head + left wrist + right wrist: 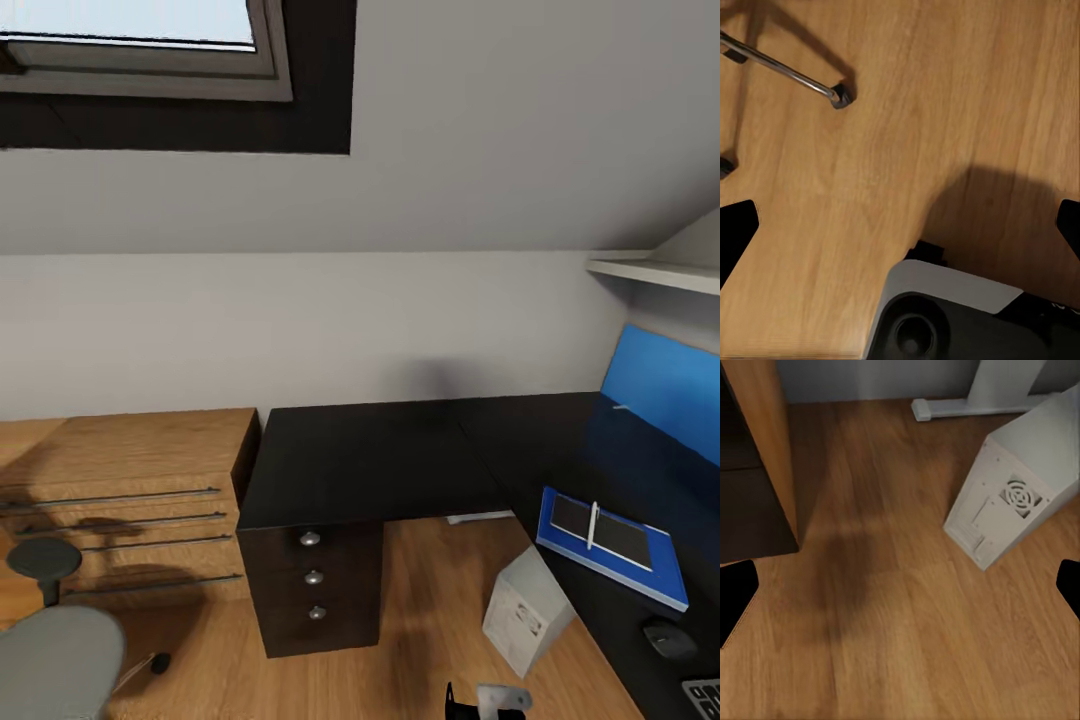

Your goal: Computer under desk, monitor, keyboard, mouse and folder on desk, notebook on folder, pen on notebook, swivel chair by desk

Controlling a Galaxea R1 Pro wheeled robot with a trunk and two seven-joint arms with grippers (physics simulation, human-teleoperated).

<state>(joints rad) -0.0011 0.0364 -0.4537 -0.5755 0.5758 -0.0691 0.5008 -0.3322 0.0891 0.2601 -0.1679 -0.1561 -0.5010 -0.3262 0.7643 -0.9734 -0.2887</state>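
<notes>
Close by, the left tool [900, 225] hangs wide open over the floor [907, 112], holding nothing. The right tool [900, 585] does too, near the computer [1016, 491]. Farther off, from the head, the pen [592, 525] lies on the notebook [603, 530] and folder [612, 548] on the desk [370, 460]

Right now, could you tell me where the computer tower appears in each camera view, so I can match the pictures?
Head view: the computer stands on the wooden floor at lower right, tucked against the edge of the black desk.
Right wrist view: the same grey tower, its fan grille facing the camera, at upper right.
Left wrist view: not in it; there is floor and a chrome chair leg.
Shared landmark: the wooden floor.
</notes>
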